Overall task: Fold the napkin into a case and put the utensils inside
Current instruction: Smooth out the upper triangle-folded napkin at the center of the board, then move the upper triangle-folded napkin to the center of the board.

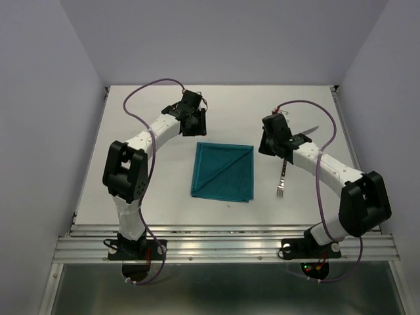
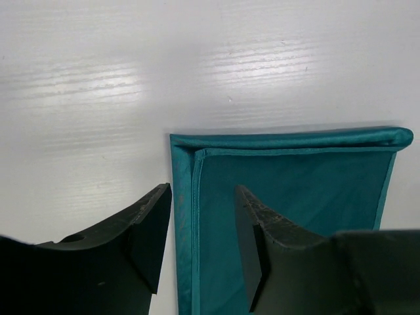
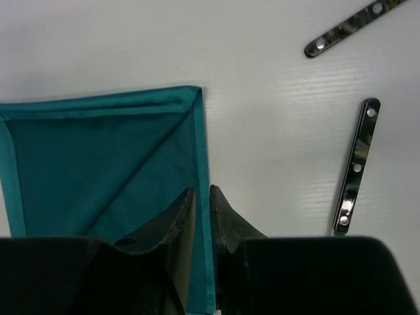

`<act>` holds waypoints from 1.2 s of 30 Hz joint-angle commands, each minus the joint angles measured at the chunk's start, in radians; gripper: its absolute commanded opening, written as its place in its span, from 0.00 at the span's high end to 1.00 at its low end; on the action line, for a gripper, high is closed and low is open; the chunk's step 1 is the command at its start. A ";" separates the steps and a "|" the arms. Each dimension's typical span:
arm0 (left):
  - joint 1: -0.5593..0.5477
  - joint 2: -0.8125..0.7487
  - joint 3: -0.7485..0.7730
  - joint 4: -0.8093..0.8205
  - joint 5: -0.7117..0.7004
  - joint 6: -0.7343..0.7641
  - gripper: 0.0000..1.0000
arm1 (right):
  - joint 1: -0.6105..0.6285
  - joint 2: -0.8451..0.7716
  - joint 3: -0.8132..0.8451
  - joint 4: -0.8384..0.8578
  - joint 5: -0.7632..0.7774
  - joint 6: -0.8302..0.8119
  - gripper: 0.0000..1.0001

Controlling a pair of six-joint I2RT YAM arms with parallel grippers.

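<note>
The teal napkin (image 1: 223, 172) lies flat on the white table, folded to a rough square with a diagonal crease. My left gripper (image 1: 195, 122) is open over its far-left corner. In the left wrist view its jaws (image 2: 202, 226) straddle the napkin's (image 2: 295, 190) left hem. My right gripper (image 1: 270, 143) hangs over the far-right corner. Its jaws (image 3: 202, 197) are almost shut, and the napkin's (image 3: 98, 157) right hem shows through the slit. The fork (image 1: 282, 178) lies to the right of the napkin. The knife (image 1: 307, 130) is partly hidden behind the right arm. The fork handle (image 3: 356, 167) and knife handle (image 3: 342, 29) show in the right wrist view.
Pale walls close in the table (image 1: 151, 190) at the back and on both sides. A metal rail (image 1: 223, 237) runs along the near edge by the arm bases. Purple cables loop over both arms.
</note>
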 commanded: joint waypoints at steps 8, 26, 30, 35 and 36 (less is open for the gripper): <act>0.003 -0.273 -0.326 0.035 -0.033 -0.072 0.55 | 0.006 -0.245 -0.242 -0.031 -0.130 0.088 0.79; -0.110 -0.472 -0.727 0.130 0.151 -0.225 1.00 | 0.006 -0.268 -0.319 0.030 -0.187 0.097 0.80; -0.112 -0.435 -0.737 0.137 0.136 -0.234 1.00 | 0.006 -0.279 -0.325 0.023 -0.181 0.097 0.80; -0.112 -0.380 -0.754 0.173 0.141 -0.235 1.00 | 0.006 -0.301 -0.350 0.016 -0.179 0.103 0.80; -0.112 -0.376 -0.754 0.171 0.139 -0.233 1.00 | 0.006 -0.304 -0.351 0.015 -0.178 0.105 0.80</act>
